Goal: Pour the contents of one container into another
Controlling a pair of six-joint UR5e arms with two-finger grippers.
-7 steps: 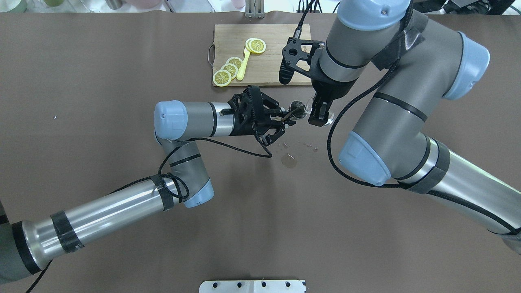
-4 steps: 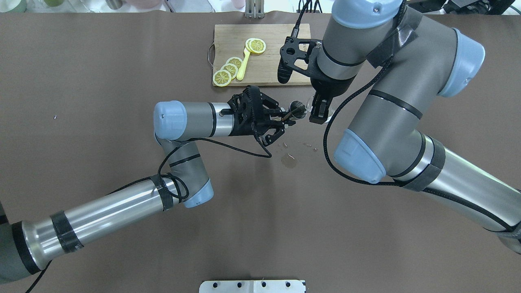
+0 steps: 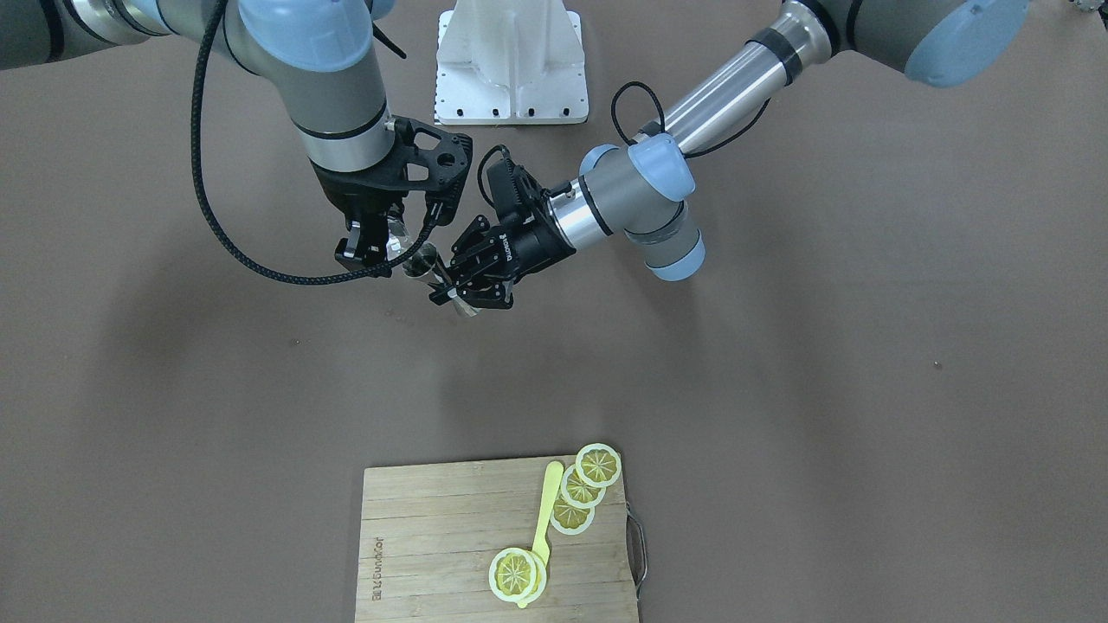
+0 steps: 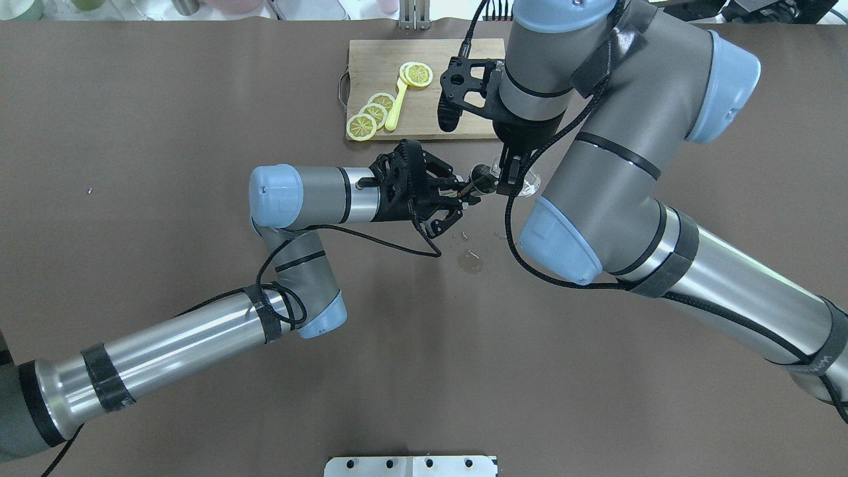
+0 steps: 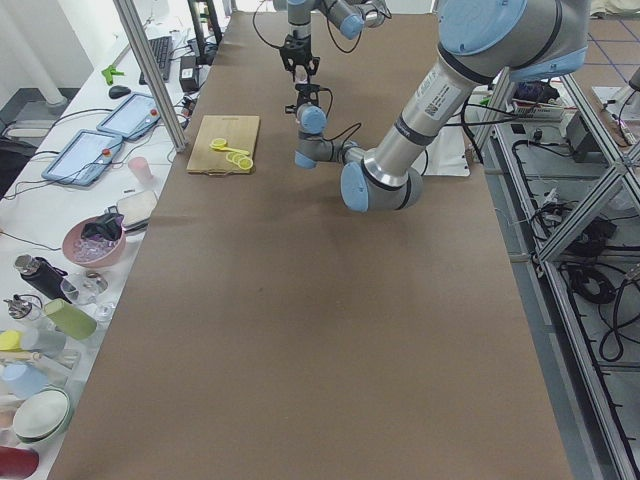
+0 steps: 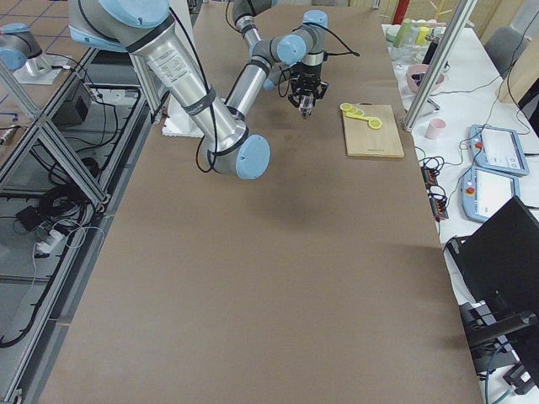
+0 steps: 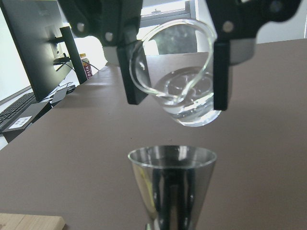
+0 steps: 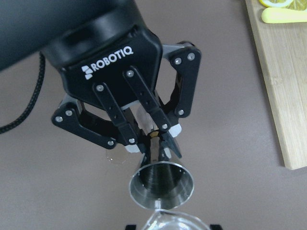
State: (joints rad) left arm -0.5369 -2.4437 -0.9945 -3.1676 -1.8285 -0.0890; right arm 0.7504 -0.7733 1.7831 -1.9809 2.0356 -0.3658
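Note:
My left gripper (image 4: pixel 467 192) is shut on the narrow waist of a steel jigger (image 4: pixel 481 179), held upright with its mouth up. In the left wrist view the jigger (image 7: pixel 171 184) sits just below a small clear glass cup (image 7: pixel 180 91). That cup is tipped, its rim toward the jigger. My right gripper (image 4: pixel 513 179) is shut on the cup (image 4: pixel 528 184) from above, one finger (image 7: pixel 129 72) on each side. No stream shows between cup and jigger. The right wrist view looks down into the jigger (image 8: pixel 162 187), with the left gripper (image 8: pixel 153 139) behind it and the cup rim (image 8: pixel 172 223) at the bottom edge.
A small puddle (image 4: pixel 470 262) and a few drops lie on the brown table below the grippers. At the far side a wooden cutting board (image 4: pixel 450 116) carries lemon slices (image 4: pixel 361 126) and a yellow spoon (image 4: pixel 396 109). The white robot base plate (image 3: pixel 511 61) is at the near edge.
My right arm has swung a little left, keeping the glass cup over the jigger. The left arm and the jigger have stayed put.

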